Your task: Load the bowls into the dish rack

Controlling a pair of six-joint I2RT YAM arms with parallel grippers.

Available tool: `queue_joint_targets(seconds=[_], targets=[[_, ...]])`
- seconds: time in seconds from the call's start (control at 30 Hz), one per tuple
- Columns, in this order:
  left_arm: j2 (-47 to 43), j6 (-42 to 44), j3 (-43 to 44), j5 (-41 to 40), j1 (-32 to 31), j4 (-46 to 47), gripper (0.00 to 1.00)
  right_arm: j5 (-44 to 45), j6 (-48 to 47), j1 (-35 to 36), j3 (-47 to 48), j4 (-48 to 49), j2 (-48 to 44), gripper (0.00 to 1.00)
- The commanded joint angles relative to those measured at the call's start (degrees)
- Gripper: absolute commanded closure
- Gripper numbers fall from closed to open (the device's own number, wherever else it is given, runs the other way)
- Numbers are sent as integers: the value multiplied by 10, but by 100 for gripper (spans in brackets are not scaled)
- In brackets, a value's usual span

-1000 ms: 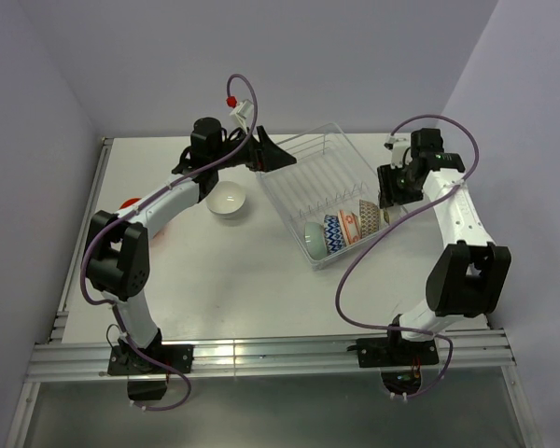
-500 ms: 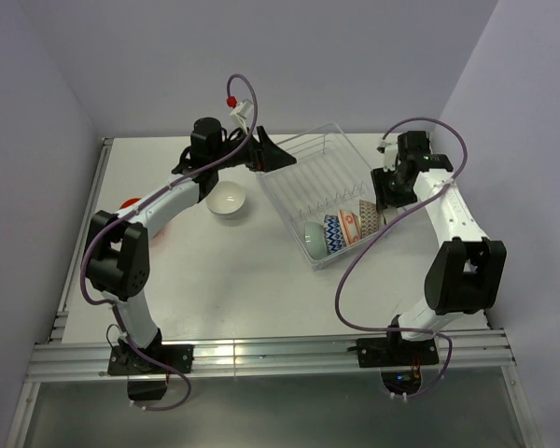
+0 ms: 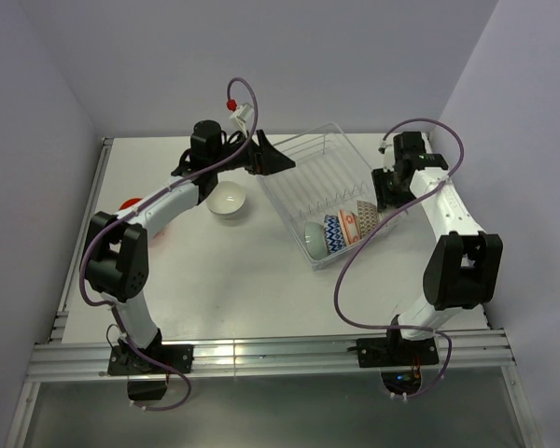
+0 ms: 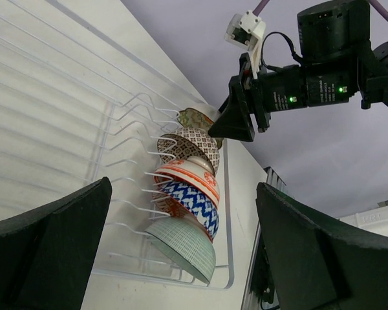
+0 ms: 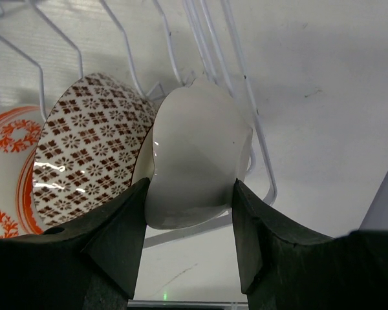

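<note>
On the white table (image 3: 224, 280), an orange-red bowl (image 3: 127, 202) peeks out from behind the left arm at far left, and a white bowl (image 3: 228, 199) sits upright just left of the dish rack (image 3: 308, 168). We see the left gripper (image 3: 273, 157) hovering over the rack's far-left corner, its fingers spread wide and holding nothing. Five bowls stand on edge in a row at the near end of the clear rack: a pale teal bowl (image 3: 313, 241), a blue-patterned bowl (image 3: 330, 233), an orange-white bowl (image 3: 353, 222), a brown-patterned bowl (image 5: 90, 142) and, last on the right, a scalloped bowl (image 5: 197, 155). The right gripper (image 5: 189, 184) is clamped on that scalloped bowl, one finger against each side, as it leans on its brown-patterned neighbour. The only writing we can find, small print on the right gripper in the left wrist view, is too blurred to read. Against the frame a second earlier, we note that the right arm's wrist has swung leftward toward the rack, while the left arm has barely shifted and the bowls on the table lie where they were.
</note>
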Motion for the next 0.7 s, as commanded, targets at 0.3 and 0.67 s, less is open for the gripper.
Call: queue_joint_targets(seconds=[0.3, 0.67], targets=[[-40, 13, -9, -2, 7, 12, 1, 15, 45, 3, 10, -26, 28, 43], [-44, 15, -13, -1, 11, 14, 0, 3, 50, 3, 23, -38, 21, 18]])
